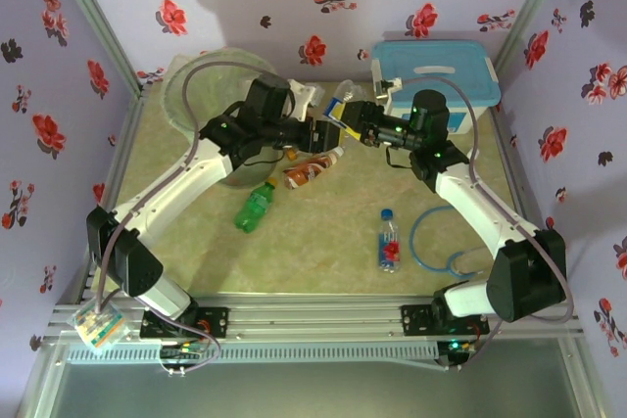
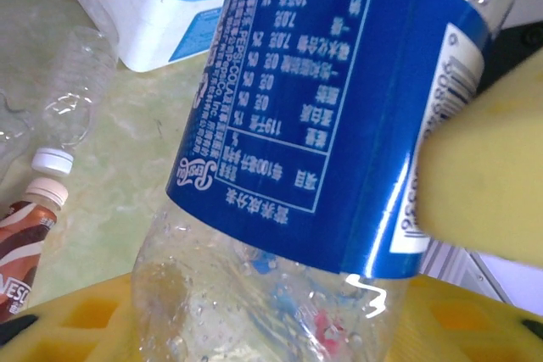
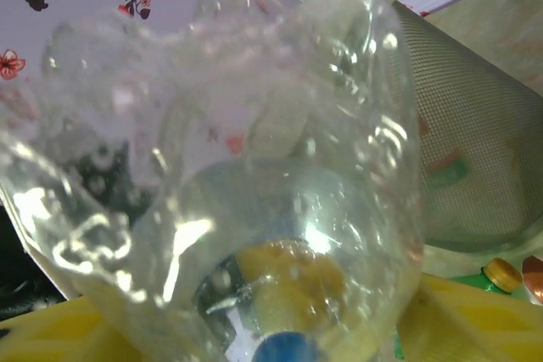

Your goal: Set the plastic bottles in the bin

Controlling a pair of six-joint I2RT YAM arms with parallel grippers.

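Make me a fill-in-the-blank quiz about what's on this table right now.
The held bottle in the left gripper has a ____ label.
The loose bottle nearest the left arm is ____ all over.
The blue-capped bottle near the right arm has a ____ label.
The bin stands on the ____ arm's side.
Missing words: blue; green; red; left.
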